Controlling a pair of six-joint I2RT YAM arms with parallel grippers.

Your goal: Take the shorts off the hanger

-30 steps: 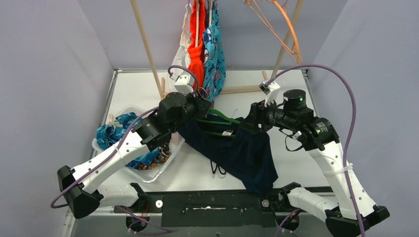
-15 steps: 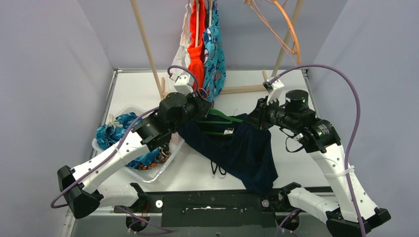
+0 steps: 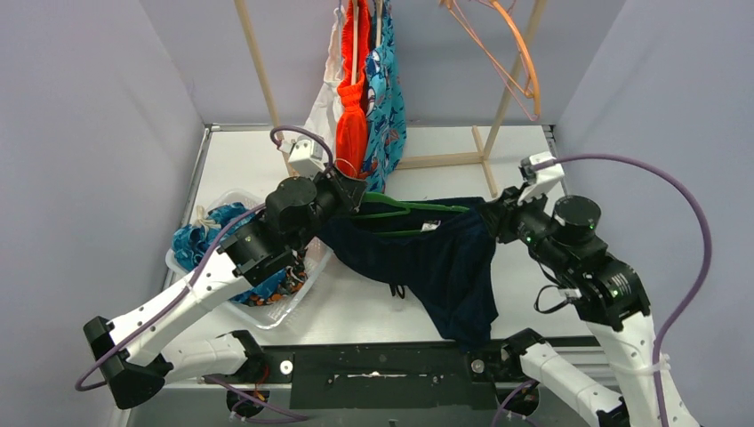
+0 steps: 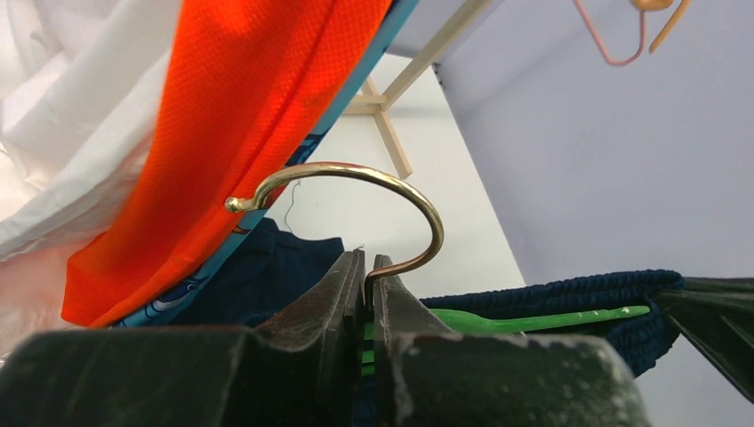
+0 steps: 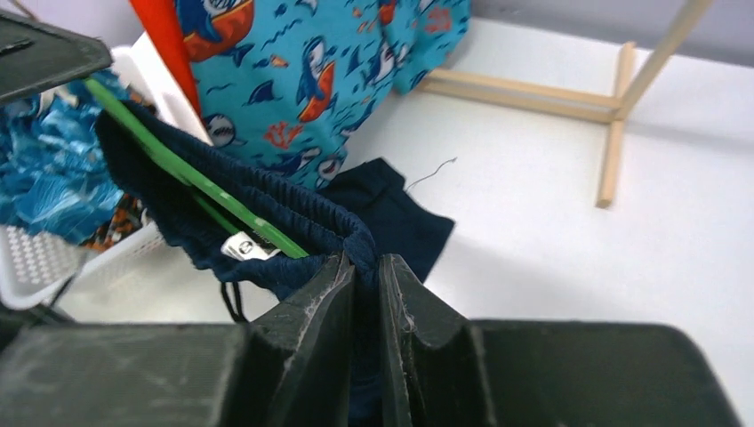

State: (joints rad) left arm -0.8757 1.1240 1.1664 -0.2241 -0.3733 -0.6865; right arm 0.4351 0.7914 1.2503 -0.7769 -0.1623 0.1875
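Navy shorts (image 5: 293, 218) sit pinched at the waistband in my tightly closed right gripper (image 5: 366, 267). My left gripper (image 4: 367, 267) is clamped on the green hanger (image 4: 533, 318) at its hook. Beyond it hang orange shorts (image 4: 249, 107) and shark-print shorts (image 5: 311, 71).

Lab test booth: plain lavender walls (image 3: 89, 133) around a white table (image 3: 240, 165).

White table (image 3: 240, 169) bears basket (image 3: 174, 263), wooden rack (image 3: 437, 161), navy shorts (image 3: 453, 267).
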